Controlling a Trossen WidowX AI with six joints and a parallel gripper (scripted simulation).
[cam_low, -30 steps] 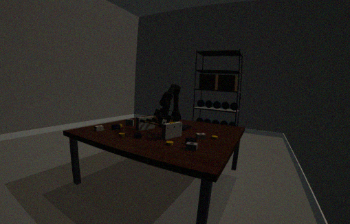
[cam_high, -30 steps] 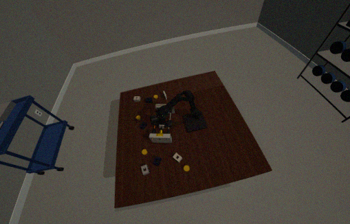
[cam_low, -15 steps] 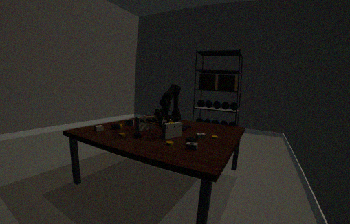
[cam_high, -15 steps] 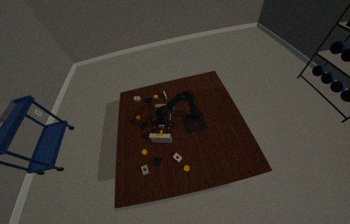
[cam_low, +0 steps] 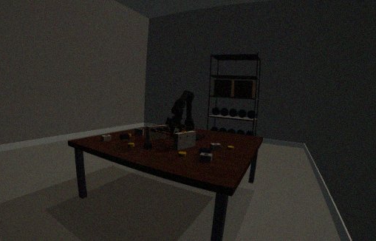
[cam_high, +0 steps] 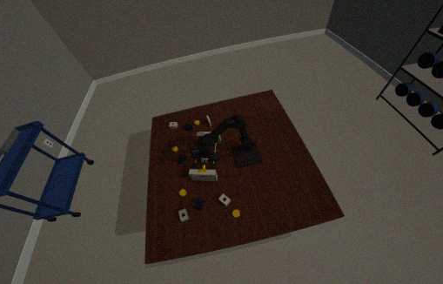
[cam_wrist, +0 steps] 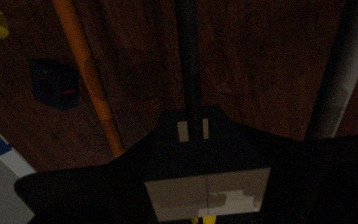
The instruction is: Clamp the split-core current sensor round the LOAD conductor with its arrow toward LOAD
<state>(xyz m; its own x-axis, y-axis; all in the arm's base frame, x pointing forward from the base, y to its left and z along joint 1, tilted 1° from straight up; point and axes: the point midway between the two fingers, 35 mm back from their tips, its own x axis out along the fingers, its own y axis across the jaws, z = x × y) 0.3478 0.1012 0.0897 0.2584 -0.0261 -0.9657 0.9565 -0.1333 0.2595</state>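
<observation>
1. Gripping the dark split-core sensor (cam_wrist: 206, 157), the gripper (cam_high: 204, 159) (cam_low: 173, 128) (cam_wrist: 191, 127) stands partly open, its fingers closed against it.
2. Seen from the top, they are nearer the desk's (cam_high: 283, 183) (cam_low: 151, 159) left edge than its right, well in from the corners.
3. The black conductor (cam_wrist: 188, 55) runs to the sensor, between an orange one (cam_wrist: 88, 75) and a grey one (cam_wrist: 341, 75); latch and arrow cannot be made out.
4. Toward the bottom edge stands a pale block (cam_high: 203, 176) (cam_low: 185, 140).
</observation>
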